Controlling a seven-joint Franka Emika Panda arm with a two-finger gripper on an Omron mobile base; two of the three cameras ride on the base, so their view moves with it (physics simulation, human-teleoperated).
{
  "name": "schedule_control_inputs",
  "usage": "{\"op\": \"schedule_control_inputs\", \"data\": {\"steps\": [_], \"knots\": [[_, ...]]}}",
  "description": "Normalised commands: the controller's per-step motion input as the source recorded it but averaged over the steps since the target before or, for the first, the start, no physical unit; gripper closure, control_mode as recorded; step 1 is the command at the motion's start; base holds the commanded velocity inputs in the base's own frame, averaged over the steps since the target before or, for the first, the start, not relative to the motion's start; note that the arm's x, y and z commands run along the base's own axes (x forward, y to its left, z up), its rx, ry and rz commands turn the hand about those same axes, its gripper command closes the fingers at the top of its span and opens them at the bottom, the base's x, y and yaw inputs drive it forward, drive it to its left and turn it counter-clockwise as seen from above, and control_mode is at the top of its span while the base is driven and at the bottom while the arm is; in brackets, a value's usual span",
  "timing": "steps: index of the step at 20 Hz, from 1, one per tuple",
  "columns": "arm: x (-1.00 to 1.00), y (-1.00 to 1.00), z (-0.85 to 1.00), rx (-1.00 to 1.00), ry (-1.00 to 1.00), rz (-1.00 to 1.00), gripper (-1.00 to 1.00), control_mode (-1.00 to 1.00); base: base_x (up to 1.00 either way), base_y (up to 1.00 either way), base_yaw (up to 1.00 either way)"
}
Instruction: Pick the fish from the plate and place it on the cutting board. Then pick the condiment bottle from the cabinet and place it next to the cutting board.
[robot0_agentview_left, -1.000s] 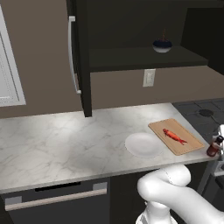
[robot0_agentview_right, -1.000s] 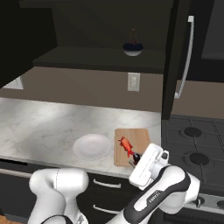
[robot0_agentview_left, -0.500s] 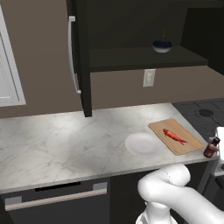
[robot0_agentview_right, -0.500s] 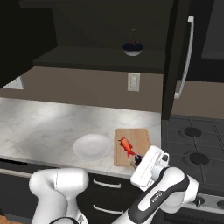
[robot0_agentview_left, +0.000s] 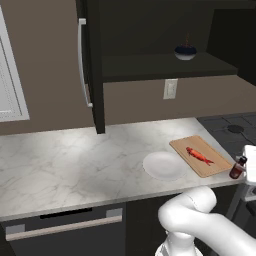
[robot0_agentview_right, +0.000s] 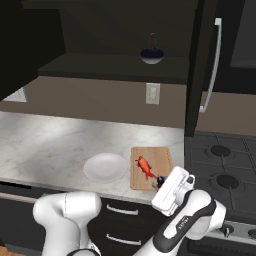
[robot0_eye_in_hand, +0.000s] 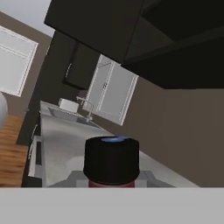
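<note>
Left base view: the condiment bottle sits clamped in the gripper, just beyond the right near corner of the cutting board. Judged light, rigid and smooth, it is likely slippery; grip the body below the cap.

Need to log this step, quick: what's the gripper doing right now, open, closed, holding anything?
Gripper: closed on the condiment bottle, beside the cutting board.
</note>
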Motion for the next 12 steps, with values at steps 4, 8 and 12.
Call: {"op": "schedule_control_inputs", "data": {"steps": [4, 8, 12], "knots": [[0.17, -0.13, -0.2, 0.0, 0.0, -0.01, 1.0, -1.0, 0.0, 0.0, 0.0], [0.13, -0.14, -0.21, 0.0, 0.0, 0.0, 1.0, -1.0, 0.0, 0.0, 0.0], [0.16, -0.14, -0.2, 0.0, 0.0, 0.0, 1.0, -1.0, 0.0, 0.0, 0.0]]}}
